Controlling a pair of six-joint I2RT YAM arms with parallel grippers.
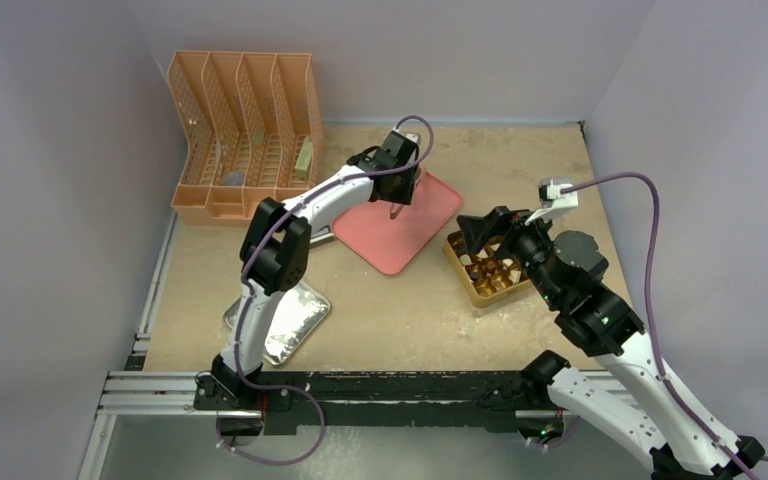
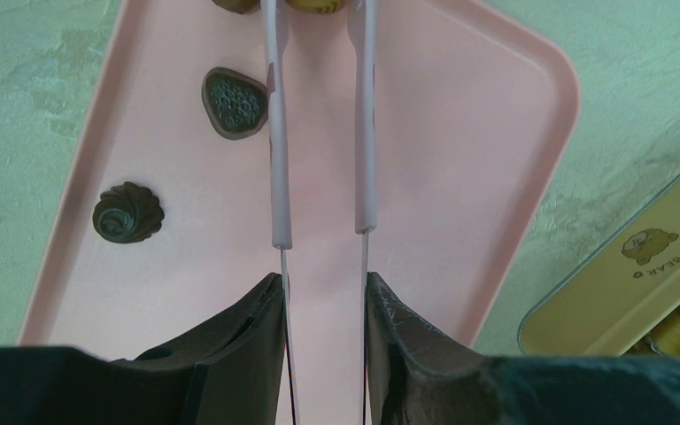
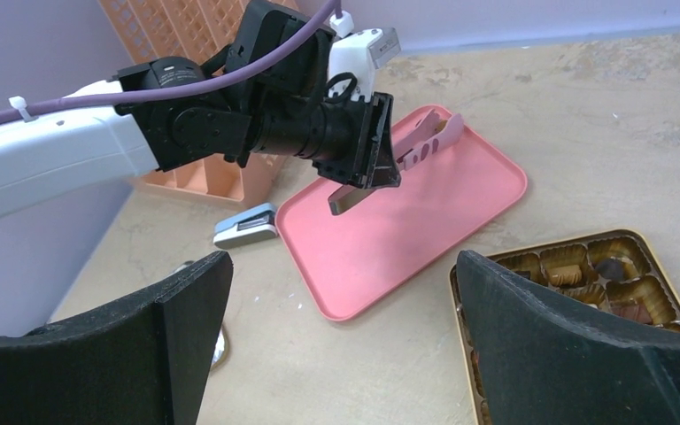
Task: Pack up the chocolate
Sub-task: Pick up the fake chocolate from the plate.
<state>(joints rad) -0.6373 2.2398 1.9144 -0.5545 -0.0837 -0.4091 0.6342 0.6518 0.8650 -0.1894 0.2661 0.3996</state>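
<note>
**Asker:** What is the left end effector point(image 2: 323, 283) doing?

**Describer:** Its two dark fingers are clenched partway on a pair of pale pink tongs point(image 2: 280, 177), one finger pressing each arm from outside. The tong arms run straight out from the fingers, nearly parallel, with a clear gap between them.

**Asker:** What is at the tips?

**Describer:** The tips reach the top edge of the left wrist view. A pale caramel piece of chocolate point(image 2: 319, 4) sits between the arms there, cut off by the frame. Whether the tongs touch it cannot be told. A dark piece lies just left of the left arm.

**Asker:** Where is the other chocolate, and which way does it point?

**Describer:** Two brown pieces lie flat on the pink tray point(image 2: 460, 177), left of the tongs and apart from each other. The dimpled piece point(image 2: 235, 104) is nearly as wide as long, so its pointing is unclear. The swirl-topped piece point(image 2: 127, 212) is round, with no long axis. Further pieces sit in cells of the gold box point(image 3: 540, 249), which rests on the tabletop point(image 3: 629, 115) just right of the tray.

**Asker:** And the right end effector point(image 3: 341, 266)?

**Describer:** Released, fingers spread wide, grasping nothing, hovering at the gold box.
</note>
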